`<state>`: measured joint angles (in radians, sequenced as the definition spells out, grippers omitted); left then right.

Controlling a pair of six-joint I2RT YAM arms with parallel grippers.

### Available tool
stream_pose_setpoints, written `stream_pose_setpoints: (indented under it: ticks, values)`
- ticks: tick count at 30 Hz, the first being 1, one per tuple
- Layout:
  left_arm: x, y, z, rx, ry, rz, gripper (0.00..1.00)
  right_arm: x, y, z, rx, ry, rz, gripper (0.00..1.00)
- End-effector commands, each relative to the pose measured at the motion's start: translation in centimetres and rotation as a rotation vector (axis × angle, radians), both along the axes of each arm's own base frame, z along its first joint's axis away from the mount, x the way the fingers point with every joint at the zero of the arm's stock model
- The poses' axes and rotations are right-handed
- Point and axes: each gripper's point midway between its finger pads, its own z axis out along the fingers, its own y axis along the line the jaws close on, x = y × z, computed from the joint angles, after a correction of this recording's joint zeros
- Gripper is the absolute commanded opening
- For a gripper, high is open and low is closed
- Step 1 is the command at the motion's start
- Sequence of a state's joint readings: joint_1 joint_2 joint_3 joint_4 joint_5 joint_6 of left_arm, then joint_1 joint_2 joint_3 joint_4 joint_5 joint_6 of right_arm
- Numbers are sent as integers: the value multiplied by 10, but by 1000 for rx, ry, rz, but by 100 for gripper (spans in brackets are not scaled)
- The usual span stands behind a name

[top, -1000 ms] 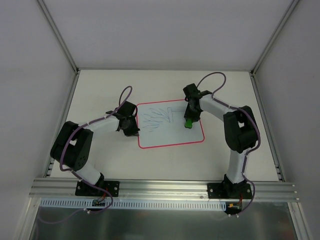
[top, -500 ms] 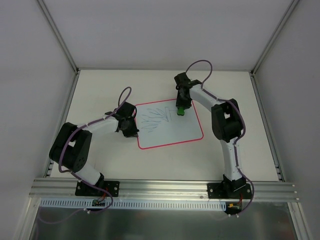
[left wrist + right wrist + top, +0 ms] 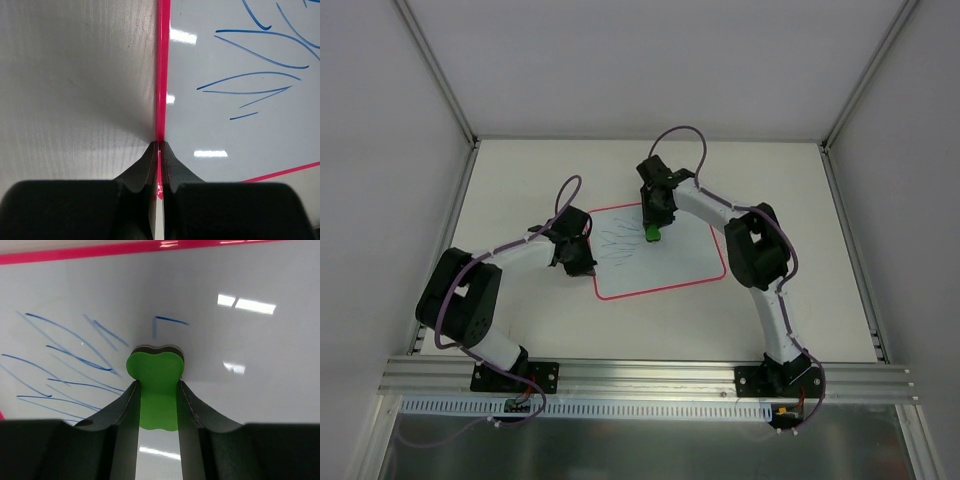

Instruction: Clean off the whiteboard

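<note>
The whiteboard [image 3: 670,268] lies flat in the middle of the table, pale with a red rim and blue pen scribbles [image 3: 620,240] on its left half. My left gripper [image 3: 582,262] is shut on the board's left red rim [image 3: 162,75], which runs between the closed fingers [image 3: 172,167]. My right gripper [image 3: 653,232] is shut on a small green eraser block [image 3: 155,371] whose dark felt face presses on the board near its far edge. Blue strokes [image 3: 65,357] lie just left of the eraser, and a short angled mark [image 3: 167,321] lies just beyond it.
The white table [image 3: 520,180] is enclosed by white walls with metal corner posts [image 3: 438,70]. An aluminium rail [image 3: 650,375] runs along the near edge and carries both arm bases. Purple cables loop above both arms.
My right arm has swept the green eraser leftward from the board's right side to its upper middle, and strokes on that side are gone. The left gripper has stayed on the rim.
</note>
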<state>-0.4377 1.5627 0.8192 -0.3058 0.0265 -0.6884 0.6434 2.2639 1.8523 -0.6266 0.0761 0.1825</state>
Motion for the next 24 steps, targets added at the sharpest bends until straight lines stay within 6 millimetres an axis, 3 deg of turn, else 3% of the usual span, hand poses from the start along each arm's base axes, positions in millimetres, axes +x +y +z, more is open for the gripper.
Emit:
stream_pose_setpoints:
  ticks: [1, 3, 4, 6, 9, 12, 16, 19, 21, 24]
  values:
    - [-50, 30, -25, 121, 166, -25, 0, -10, -100, -26, -207, 104, -157, 0]
    - [-50, 31, -25, 120, 165, -24, 0, -13, -125, -27, -234, 114, -199, 0]
    - [-51, 31, -25, 120, 165, -22, 0, -9, -131, -22, -222, 94, -210, 0]
    - [-51, 31, -25, 120, 167, -22, 0, -23, -137, -31, -230, 119, -184, 0]
    - [-50, 31, -25, 119, 164, -24, 0, -39, -119, -36, -220, 132, -95, 0]
    - [-48, 30, -24, 116, 157, -22, 0, -60, -86, -44, -227, 142, 24, 0]
    - [-46, 28, -22, 109, 143, -20, 0, -97, -22, -46, -176, 156, 178, 0]
    - [-46, 28, -22, 109, 142, -22, 0, -115, 6, -45, -136, 171, 226, 0]
    - [-45, 28, -22, 105, 135, -20, 0, -117, 10, -43, -128, 167, 223, 0]
    - [-48, 25, -22, 85, 146, -28, 0, -111, -3, -40, -166, 139, 194, 0]
